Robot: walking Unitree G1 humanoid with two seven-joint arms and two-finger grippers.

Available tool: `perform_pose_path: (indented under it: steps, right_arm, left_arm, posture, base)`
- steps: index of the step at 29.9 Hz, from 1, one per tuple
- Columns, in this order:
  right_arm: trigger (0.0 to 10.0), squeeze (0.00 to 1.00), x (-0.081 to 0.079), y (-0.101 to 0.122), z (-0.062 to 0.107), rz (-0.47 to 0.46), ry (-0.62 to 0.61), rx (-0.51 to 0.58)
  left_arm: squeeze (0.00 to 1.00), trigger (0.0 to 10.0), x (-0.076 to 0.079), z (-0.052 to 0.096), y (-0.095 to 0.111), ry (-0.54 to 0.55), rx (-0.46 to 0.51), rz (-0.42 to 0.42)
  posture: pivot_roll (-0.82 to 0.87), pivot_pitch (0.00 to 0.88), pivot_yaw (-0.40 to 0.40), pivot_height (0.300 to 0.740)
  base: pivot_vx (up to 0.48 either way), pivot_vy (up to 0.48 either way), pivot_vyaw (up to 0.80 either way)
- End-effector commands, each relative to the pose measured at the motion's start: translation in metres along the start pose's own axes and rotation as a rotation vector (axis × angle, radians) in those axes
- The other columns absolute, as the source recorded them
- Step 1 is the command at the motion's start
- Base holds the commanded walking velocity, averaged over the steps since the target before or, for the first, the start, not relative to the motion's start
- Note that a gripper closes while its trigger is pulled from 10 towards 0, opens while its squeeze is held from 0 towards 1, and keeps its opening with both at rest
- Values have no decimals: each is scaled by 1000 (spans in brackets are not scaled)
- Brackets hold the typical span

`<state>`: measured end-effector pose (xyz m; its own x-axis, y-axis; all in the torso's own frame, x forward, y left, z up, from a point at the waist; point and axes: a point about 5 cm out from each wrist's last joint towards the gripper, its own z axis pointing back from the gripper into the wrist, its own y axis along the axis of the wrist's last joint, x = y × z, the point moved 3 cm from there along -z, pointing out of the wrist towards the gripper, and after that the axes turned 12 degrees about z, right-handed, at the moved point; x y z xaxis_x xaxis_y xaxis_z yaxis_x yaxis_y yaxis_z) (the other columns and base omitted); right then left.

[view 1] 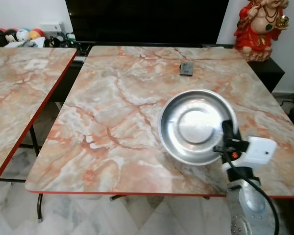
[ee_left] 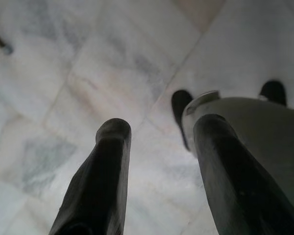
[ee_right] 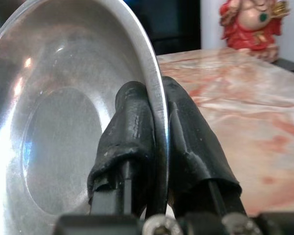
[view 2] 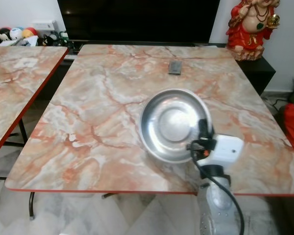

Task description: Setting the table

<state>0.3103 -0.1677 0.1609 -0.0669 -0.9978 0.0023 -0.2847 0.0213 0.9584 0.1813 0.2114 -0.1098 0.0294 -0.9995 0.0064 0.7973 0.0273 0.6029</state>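
A round steel plate (view 1: 196, 126) lies over the near right part of the marble table (view 1: 117, 107). My right gripper (view 1: 228, 131) is shut on the plate's near right rim; in the right wrist view its black fingers (ee_right: 186, 132) pinch the thin rim (ee_right: 154, 98) from both sides. The left gripper (ee_left: 159, 166) hangs low over the pale floor tiles, its two fingers apart with nothing between them.
A small dark object (view 1: 186, 68) lies flat at the table's far side. A second marble table (view 1: 19, 83) stands to the left across a narrow gap. A red and gold statue (view 1: 261, 24) sits on a dark stand at the far right, with a black screen (view 1: 147, 19) to its left.
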Motion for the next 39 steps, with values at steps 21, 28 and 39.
perform_pose_path:
  steps: [21,28,39]
  right_arm:
    - [10000,0,20,-50,5,-173,-143,-346]
    - [10000,0,25,-63,-2,-211,-194,-433]
    - [10000,0,39,-73,-10,-272,-336,-562]
  left_arm:
    - [0,10000,2,7,-29,-7,-70,6]
    - [0,10000,4,5,-23,-8,-63,3]
    - [0,10000,7,1,-13,-10,-48,7]
  posture:
    - [-67,131,5,740]
    - [-65,125,4,740]
    - [-59,125,-4,740]
  base:
    - [0,0,0]
    - [0,0,0]
    - [0,0,0]
